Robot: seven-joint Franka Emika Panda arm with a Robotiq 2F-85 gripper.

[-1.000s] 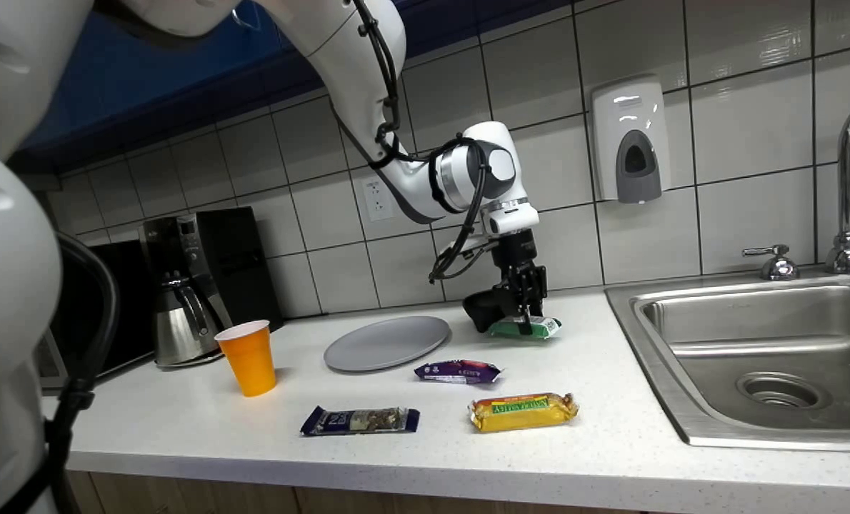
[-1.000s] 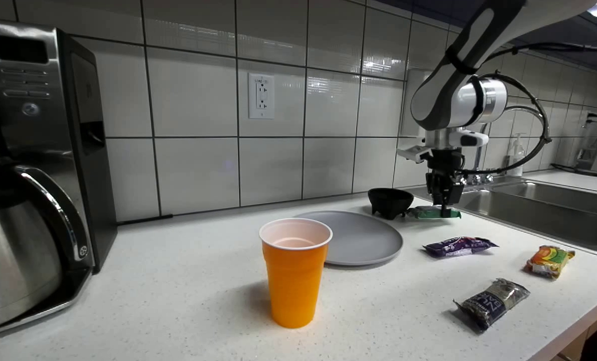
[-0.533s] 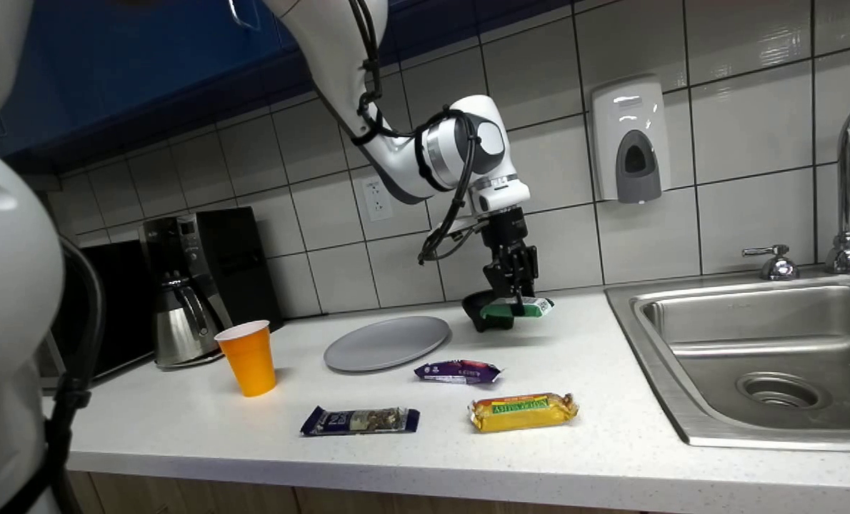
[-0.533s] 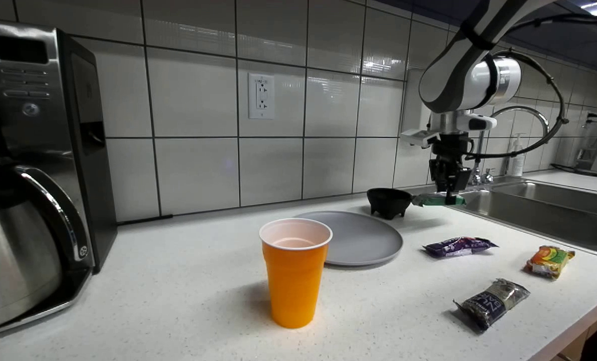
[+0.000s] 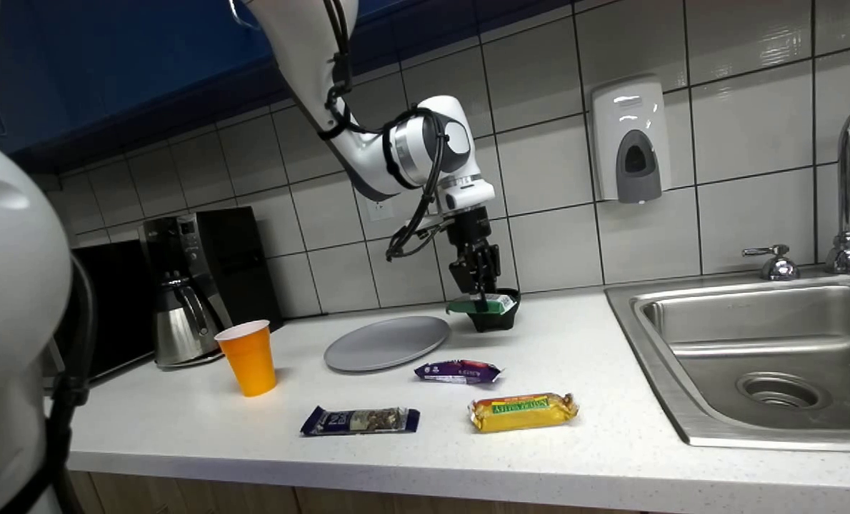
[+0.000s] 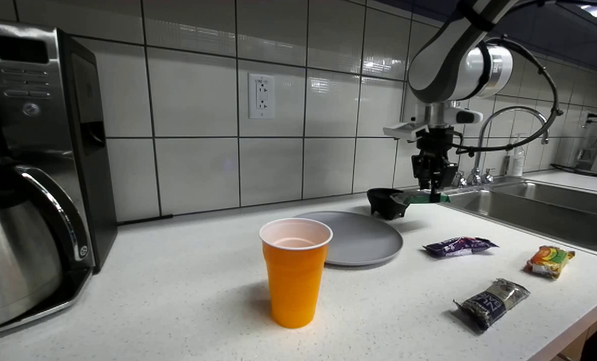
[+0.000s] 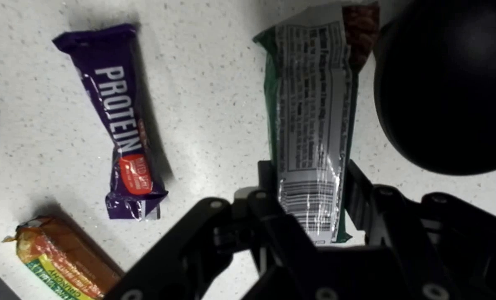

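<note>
Gripper (image 7: pixel 310 183) clenched green-wrapped snack bar (image 7: pixel 308 104) above kitchen ctr. (image 6: pixel 178 291)

From where I stood, the snack bar hung clear of the ctr., grasped toward one end, just beside a blk. footed bowl (image 6: pixel 380 204). A purple PROTEIN bar (image 7: pixel 114 104) lay nr.; a gold Nature Valley bar (image 5: pixel 523 412) lay farther off.

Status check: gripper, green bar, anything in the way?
Gripper closed on green bar. Held clear of counter. Black bowl close beside; contact unclear.

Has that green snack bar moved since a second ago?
Yes. In an exterior view, the green snack bar has moved up and leftward in the picture, farther from the sink.
</note>
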